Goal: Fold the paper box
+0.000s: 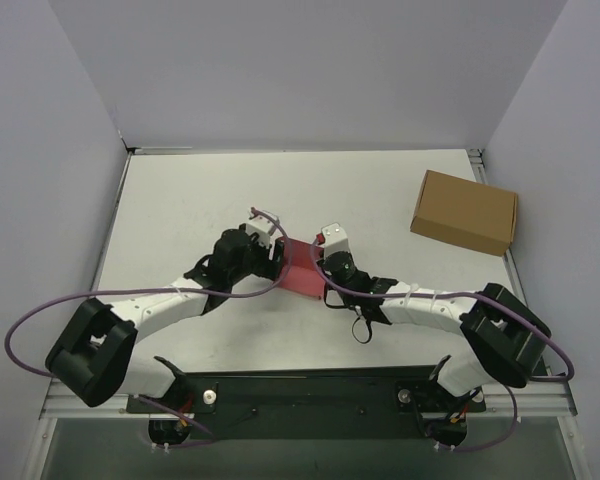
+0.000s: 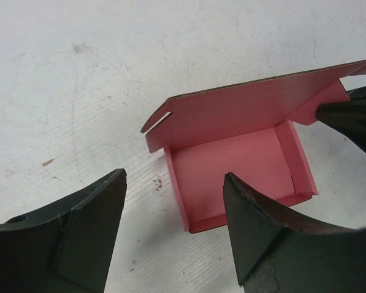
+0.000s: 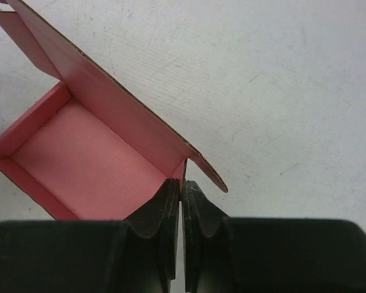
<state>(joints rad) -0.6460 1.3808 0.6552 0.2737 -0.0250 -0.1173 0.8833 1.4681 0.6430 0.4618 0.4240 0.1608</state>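
Note:
The pink-red paper box [image 1: 302, 268] sits mid-table between my two grippers, partly folded into an open tray with its lid flap standing up. In the left wrist view the box [image 2: 232, 165] lies just past my left gripper [image 2: 174, 183], which is open and empty, its fingertips astride the tray's near left corner. In the right wrist view my right gripper [image 3: 182, 186] is shut on the raised lid's right side flap, pinching the thin card. The tray floor [image 3: 79, 165] and raised lid [image 3: 104, 91] show to its left.
A larger brown cardboard box [image 1: 465, 212] lies at the table's back right. Grey walls enclose the white table [image 1: 230, 190] on three sides. Purple cables loop off both arms.

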